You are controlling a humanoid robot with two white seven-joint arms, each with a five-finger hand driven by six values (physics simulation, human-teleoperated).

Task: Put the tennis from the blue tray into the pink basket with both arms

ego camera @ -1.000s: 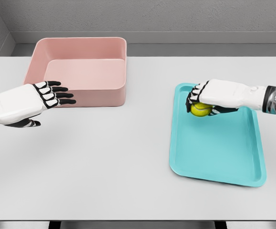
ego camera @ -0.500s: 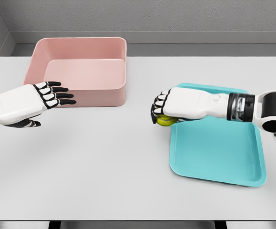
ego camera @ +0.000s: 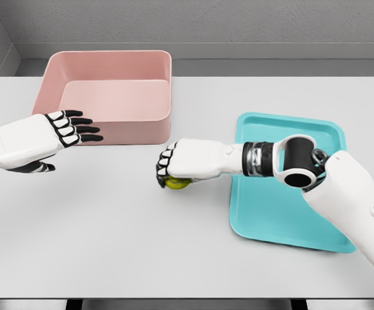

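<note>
Two arms show above the desk [ego camera: 109,245]: the right robot hand [ego camera: 174,166] grips the tennis ball [ego camera: 177,183] near the desk's middle, between the blue tray [ego camera: 283,219] toward the right edge and the pink basket [ego camera: 109,90] by the far-left corner, while the left robot hand [ego camera: 67,128] hovers with fingers extended, holding nothing, beside the basket's front wall.

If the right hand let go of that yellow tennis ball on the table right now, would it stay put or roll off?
It would probably roll: the tennis ball is round and the white table looks flat and smooth, with no rim nearby. It seems light, since the right hand alone covers it from above. Its surface is probably grippy rather than slippery, though the picture shows little texture.
</note>
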